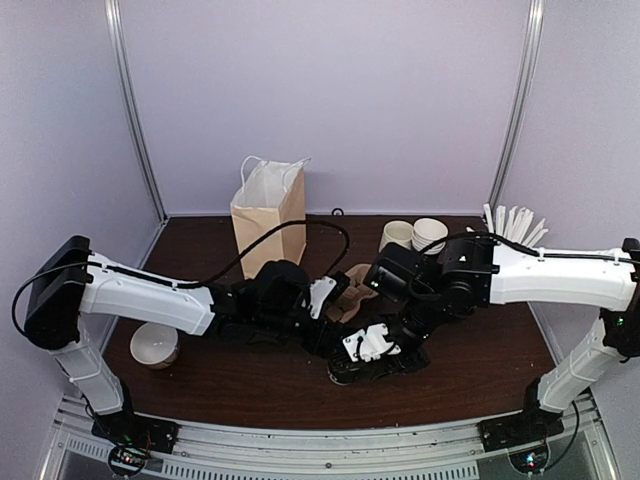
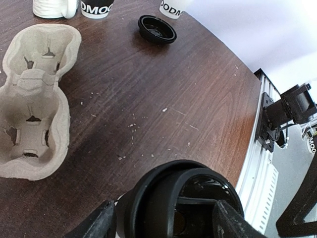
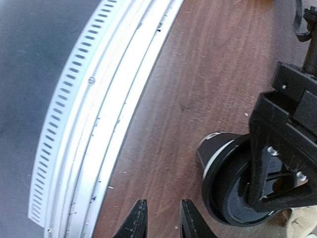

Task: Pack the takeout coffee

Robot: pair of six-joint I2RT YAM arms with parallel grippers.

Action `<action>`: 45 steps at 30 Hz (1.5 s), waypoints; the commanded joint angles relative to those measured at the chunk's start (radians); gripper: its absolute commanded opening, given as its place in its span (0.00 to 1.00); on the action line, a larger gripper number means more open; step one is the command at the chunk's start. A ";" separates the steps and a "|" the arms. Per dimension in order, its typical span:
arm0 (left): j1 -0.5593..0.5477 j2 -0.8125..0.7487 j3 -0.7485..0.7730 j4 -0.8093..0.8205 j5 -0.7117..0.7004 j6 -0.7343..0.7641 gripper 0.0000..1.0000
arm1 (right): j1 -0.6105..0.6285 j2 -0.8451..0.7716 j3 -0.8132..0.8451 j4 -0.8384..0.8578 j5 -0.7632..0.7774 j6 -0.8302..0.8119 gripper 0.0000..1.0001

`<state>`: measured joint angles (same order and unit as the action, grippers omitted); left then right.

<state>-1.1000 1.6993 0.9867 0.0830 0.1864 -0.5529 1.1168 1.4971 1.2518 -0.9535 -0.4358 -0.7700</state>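
**Coffee cup in the left gripper near the front edge, mostly hidden**

The left gripper (image 2: 163, 209) had its fingers set fairly wide, one on each side of the coffee cup (image 2: 183, 188), and held it by the black lid. The cup was over the tabletop (image 2: 173, 99) near its front edge, about midway along and close to the metal rail (image 3: 99, 99).

From the left wrist only the lid showed, and the cup's body was hidden beneath it. From the right wrist a strip of the black band and a thin white line showed, and the gripper's black frame covered the rest. No lettering could be read. From above, both arms covered the cup. Whether it rested on the wood or hung just above it could not be told.

The right gripper (image 3: 162, 208) hovered near the front edge beside the cup. Its fingers stood a narrow gap apart, with only bare wood between them.

A pulp cup carrier (image 2: 34, 99) lay empty toward the middle, half hidden by the arms from above. A loose black lid (image 2: 157, 29) lay beyond it. Two banded cups (image 2: 96, 7) were cut off by the frame's top. A paper bag (image 1: 268, 210) stood at the back edge. A white mug, a stack of paper cups (image 1: 415, 235) and white sticks (image 1: 515, 225) stood toward the back right corner.
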 commanded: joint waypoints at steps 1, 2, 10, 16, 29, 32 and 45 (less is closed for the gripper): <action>0.008 0.072 -0.073 -0.195 -0.050 0.015 0.68 | 0.032 0.013 -0.001 0.098 0.162 0.021 0.25; 0.007 0.072 -0.077 -0.190 -0.048 0.011 0.68 | 0.037 0.017 0.001 0.108 0.181 0.028 0.24; 0.009 0.074 -0.093 -0.181 -0.042 0.005 0.68 | 0.081 0.056 0.008 0.147 0.266 0.031 0.23; 0.008 0.072 -0.102 -0.177 -0.044 0.005 0.68 | 0.105 0.086 0.021 0.163 0.325 0.034 0.23; 0.008 0.071 -0.116 -0.173 -0.048 0.013 0.68 | 0.113 0.144 -0.022 0.201 0.422 0.029 0.17; 0.009 0.071 -0.122 -0.175 -0.054 0.013 0.68 | 0.114 0.176 -0.046 0.203 0.419 0.024 0.16; 0.014 0.082 -0.138 -0.172 -0.054 0.013 0.68 | 0.114 0.284 -0.153 0.269 0.398 0.023 0.11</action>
<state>-1.0752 1.6897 0.9203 0.1715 0.1757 -0.5751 1.2404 1.6218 1.1961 -0.6388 -0.0441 -0.7563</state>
